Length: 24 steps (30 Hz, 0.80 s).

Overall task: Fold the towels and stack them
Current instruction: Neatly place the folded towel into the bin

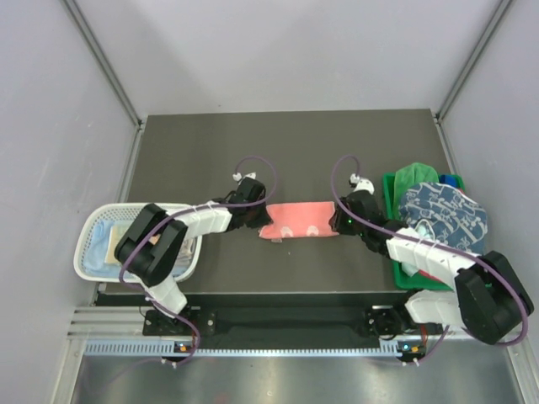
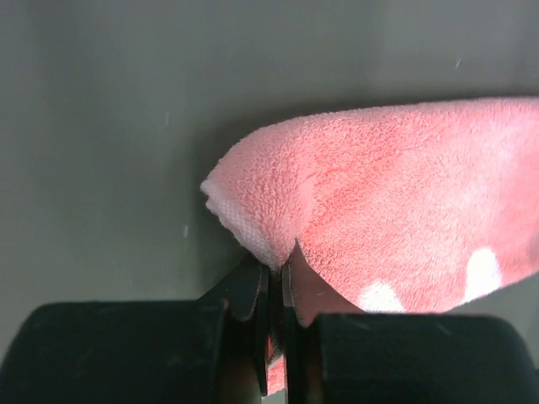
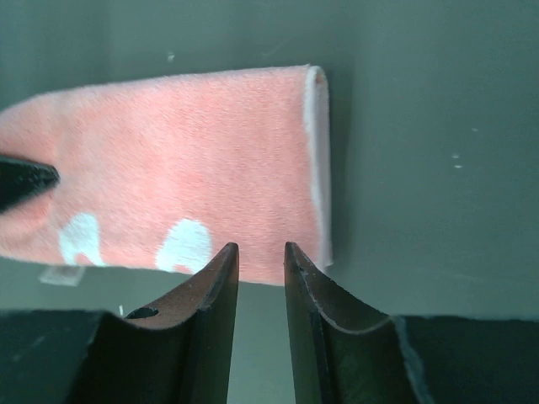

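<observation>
A coral pink towel (image 1: pixel 299 221) lies folded into a long strip on the dark table between my two grippers. My left gripper (image 1: pixel 255 217) is at its left end. In the left wrist view the left gripper (image 2: pixel 275 268) is shut on a pinched-up corner of the coral towel (image 2: pixel 396 194). My right gripper (image 1: pixel 344 220) is at the strip's right end. In the right wrist view the right gripper (image 3: pixel 261 248) stands a little open, just over the near edge of the coral towel (image 3: pixel 185 177), with nothing between its fingers. More towels lie piled at the right: a navy patterned one (image 1: pixel 444 215) and a green one (image 1: pixel 414 175).
The green bin (image 1: pixel 389 189) under the towel pile stands close to my right arm. A white mesh basket (image 1: pixel 93 244) with pale cloth inside sits at the table's left edge by my left arm. Grey walls close in the table on three sides.
</observation>
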### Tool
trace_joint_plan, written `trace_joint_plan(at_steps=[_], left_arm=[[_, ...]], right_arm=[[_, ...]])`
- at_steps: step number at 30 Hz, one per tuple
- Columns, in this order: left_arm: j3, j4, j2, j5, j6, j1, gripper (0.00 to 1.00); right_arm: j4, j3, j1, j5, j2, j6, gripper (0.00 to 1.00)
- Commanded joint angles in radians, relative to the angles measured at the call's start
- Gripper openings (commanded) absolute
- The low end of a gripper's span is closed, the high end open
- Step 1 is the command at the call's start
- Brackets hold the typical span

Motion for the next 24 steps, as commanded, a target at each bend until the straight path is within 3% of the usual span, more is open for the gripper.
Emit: trace_joint_plan(at_steps=[1,8,9,12,13,16,20,24], left_arm=[[-0.088,-0.139,-0.086,-0.049,-0.112,-0.045,0.00],[-0.220,-0.179,-0.303,-0.095,-0.237,-0.080,0.00],[-0.234,-0.182,-0.321,-0.106,-0.250,-0.088,0.14],[-0.268,-0.205,-0.390,-0.141,-0.238,-0.087,0.33],[-0.267,-0.211,-0.404,-0.146,-0.226,-0.088,0.46],[-0.235,-0.285,-0.465,-0.196,-0.183,-0.085,0.60],[-0.169,-0.423,-0.599,-0.299,-0.152,-0.061,0.62],[-0.078,-0.543,-0.731,-0.328,-0.084,0.031,0.62]], right_arm=[[-0.018,0.072,0.080,0.040,-0.007,0.001,0.29],[-0.029,0.180,0.220,0.071,0.097,0.018,0.29],[-0.030,0.192,0.257,0.076,0.113,0.021,0.29],[-0.023,0.241,0.313,0.083,0.173,0.030,0.29],[-0.021,0.264,0.324,0.079,0.203,0.029,0.30],[-0.027,0.318,0.370,0.077,0.255,0.030,0.31],[-0.023,0.364,0.423,0.079,0.294,0.038,0.35],[-0.043,0.419,0.493,0.115,0.354,0.041,0.41]])
